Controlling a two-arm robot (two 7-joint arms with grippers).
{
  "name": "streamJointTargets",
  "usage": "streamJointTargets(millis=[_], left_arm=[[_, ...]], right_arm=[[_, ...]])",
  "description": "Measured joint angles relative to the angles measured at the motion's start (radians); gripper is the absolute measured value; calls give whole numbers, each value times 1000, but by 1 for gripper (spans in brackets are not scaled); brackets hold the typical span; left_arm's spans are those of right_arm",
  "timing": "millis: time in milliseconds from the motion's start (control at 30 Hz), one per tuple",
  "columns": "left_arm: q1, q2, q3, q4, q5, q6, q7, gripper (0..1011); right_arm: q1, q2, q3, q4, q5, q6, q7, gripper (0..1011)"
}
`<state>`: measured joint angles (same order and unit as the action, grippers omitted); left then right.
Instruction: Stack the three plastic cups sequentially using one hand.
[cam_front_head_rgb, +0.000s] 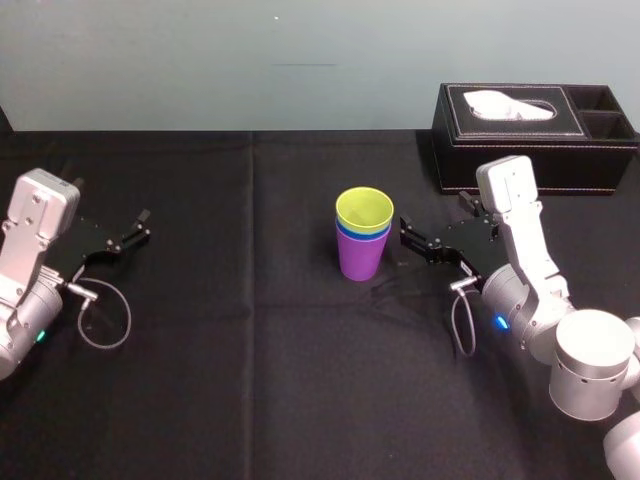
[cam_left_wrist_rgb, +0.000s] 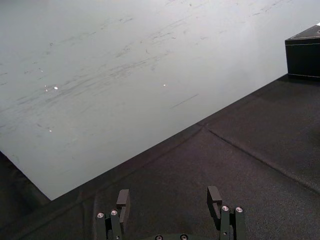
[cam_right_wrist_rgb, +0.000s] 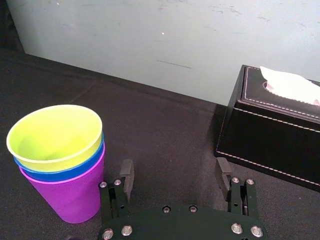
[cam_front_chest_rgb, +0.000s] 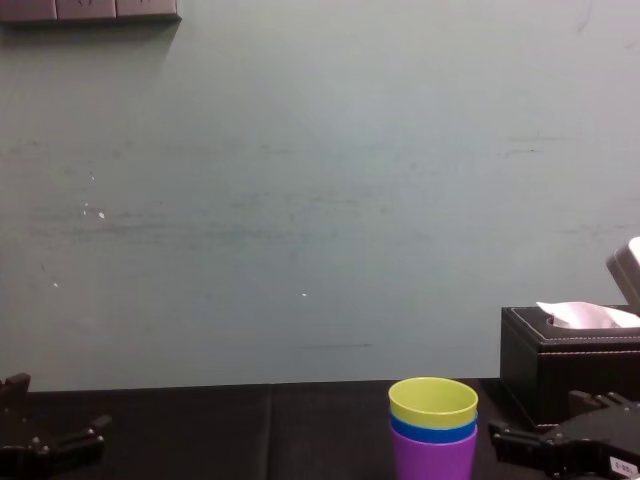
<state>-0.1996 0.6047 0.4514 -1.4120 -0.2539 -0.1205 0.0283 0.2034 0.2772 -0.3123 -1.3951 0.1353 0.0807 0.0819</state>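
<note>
Black-clothed table (cam_front_head_rgb: 250, 400); black tissue box (cam_front_head_rgb: 535, 125) at far right. Right gripper (cam_front_head_rgb: 408, 236) just right of the cups, fingers spread, holding nothing, apart from them. Left gripper (cam_front_head_rgb: 146, 225) parked at left, also spread and empty. Purple cup (cam_front_head_rgb: 361, 262) upright at table centre, blue cup (cam_front_head_rgb: 350, 235) nested in it, yellow-green cup (cam_front_head_rgb: 364, 208) on top. Judgement: stacking looks complete; next move only needs the right arm backed clear without nudging the stack

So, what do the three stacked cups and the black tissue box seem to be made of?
Yellow-green cup, blue cup, purple cup: probably plastic, smooth with a soft sheen; the colour is even and the rims are thin.
Tissue box: seemingly black leather or imitation leather, matte; light stitching runs along its edges.
</note>
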Motion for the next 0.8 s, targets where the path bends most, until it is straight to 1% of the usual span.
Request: streamJointTargets(millis=[800], left_arm=[[0,0,0,0,0,0,0,1011]], right_arm=[[0,0,0,0,0,0,0,1002]])
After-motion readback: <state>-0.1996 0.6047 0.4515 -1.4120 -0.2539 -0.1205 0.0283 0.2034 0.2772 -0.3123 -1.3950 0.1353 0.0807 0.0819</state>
